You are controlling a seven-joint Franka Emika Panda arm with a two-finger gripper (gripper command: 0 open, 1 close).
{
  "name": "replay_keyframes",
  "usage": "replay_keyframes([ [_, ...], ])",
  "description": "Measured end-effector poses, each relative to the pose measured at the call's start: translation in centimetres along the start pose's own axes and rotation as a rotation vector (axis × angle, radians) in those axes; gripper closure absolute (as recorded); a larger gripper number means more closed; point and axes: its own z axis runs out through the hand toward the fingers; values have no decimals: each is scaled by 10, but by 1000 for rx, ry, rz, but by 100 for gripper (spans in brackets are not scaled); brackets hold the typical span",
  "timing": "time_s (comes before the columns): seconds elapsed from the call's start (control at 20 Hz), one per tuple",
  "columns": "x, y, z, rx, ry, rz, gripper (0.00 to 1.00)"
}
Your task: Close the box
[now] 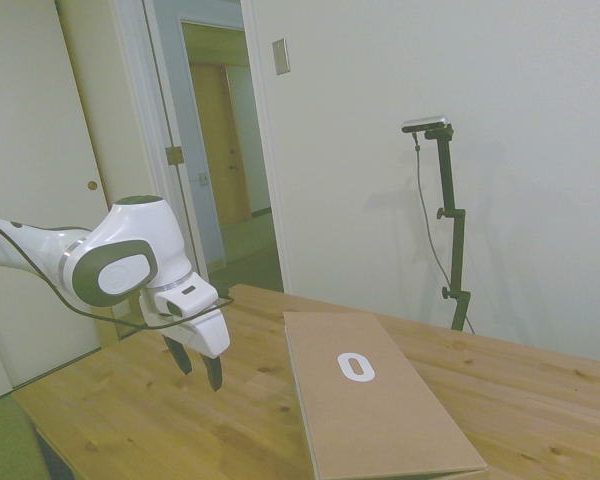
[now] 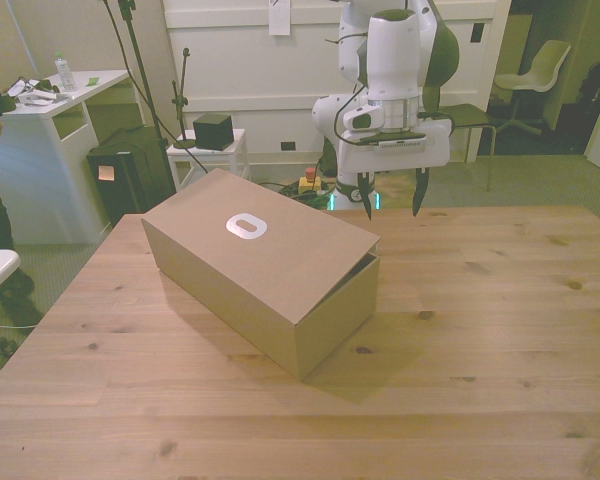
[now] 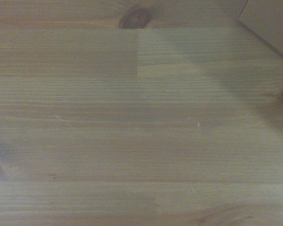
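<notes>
Cardboard box is sitting on the table, its lid resting nearly down, slightly proud at one corner. End effector is hovering empty beside it, fingers spread wide. Pressing off-centre risks skewing the lid or sliding the box.

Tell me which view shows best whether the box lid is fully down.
The front view: the whole box shows there, with a thin dark gap under the lid's edge on the front view's right, so it is not quite shut. The side view shows only the sloping lid top. The wrist view catches just a corner.
</notes>
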Motion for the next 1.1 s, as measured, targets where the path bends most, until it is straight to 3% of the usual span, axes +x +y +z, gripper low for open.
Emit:
replay_keyframes([
  [0.2,1,0,-5,-4,-7,13,0],
  [0.45,26,17,-59,67,28,76,0],
  [0.8,128,106,-144,203,95,202,0],
  [1.1,221,139,-206,285,160,278,0],
])
